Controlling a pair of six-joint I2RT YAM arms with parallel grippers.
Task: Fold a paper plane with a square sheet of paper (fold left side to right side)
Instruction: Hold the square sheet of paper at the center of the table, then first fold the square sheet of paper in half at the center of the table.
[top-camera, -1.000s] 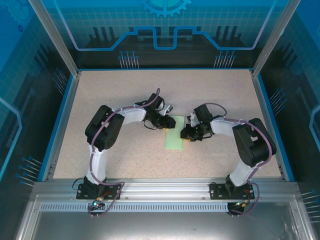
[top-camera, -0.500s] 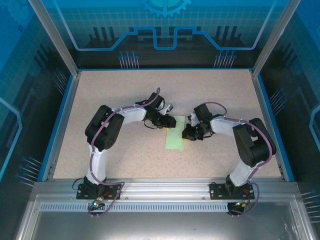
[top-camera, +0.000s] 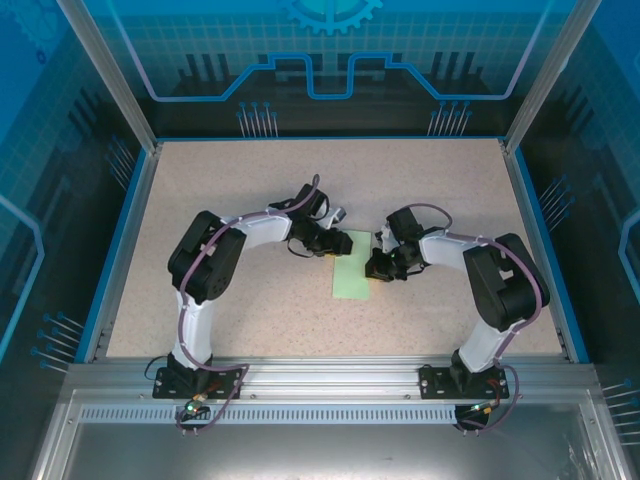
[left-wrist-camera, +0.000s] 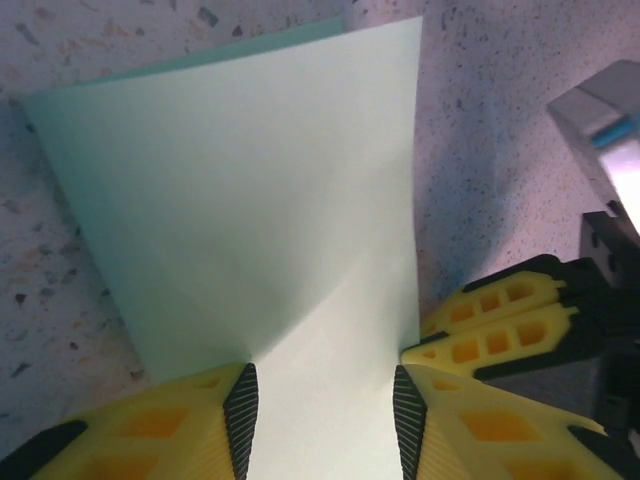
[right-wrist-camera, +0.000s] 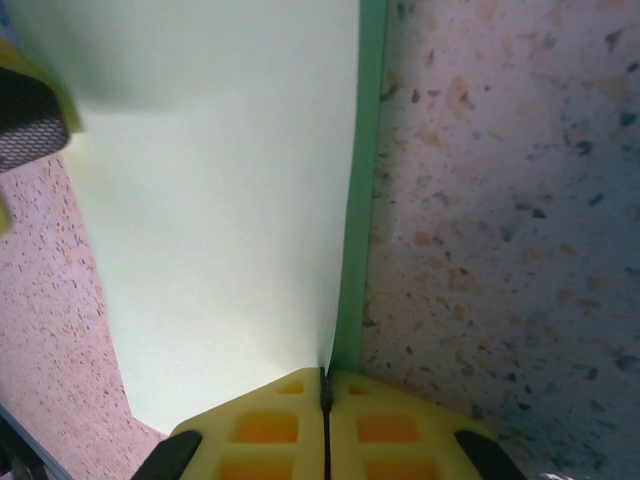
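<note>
**Folded sheet pinched on one side, straddled on the other**

The right end effector (right-wrist-camera: 325, 385) is fully closed, its two yellow fingers pressed together with no gap. The raised right-hand edge of the square sheet of paper (right-wrist-camera: 220, 200) runs straight into the seam between them, so it grips the sheet there. A darker green lower layer shows as a thin strip along that same edge.

The left end effector (left-wrist-camera: 325, 400) stands partly open. Its black-padded fingers (left-wrist-camera: 240, 405) sit apart on either side of a stretch of the sheet (left-wrist-camera: 250, 200), and neither pad visibly presses on the paper. The sheet's top layer bows slightly, and a faint diagonal shading crosses it. The right end effector's yellow fingers (left-wrist-camera: 480, 340) show just beyond the sheet's edge in the left wrist view.

From above, the sheet (top-camera: 350, 272) is a narrow pale mint-green rectangle lying on the speckled desk (top-camera: 250, 180). The left end effector (top-camera: 325, 245) is at the sheet's far left corner, and the right end effector (top-camera: 378, 265) is against its right long edge. Both arms curve in toward the sheet from either side.
</note>
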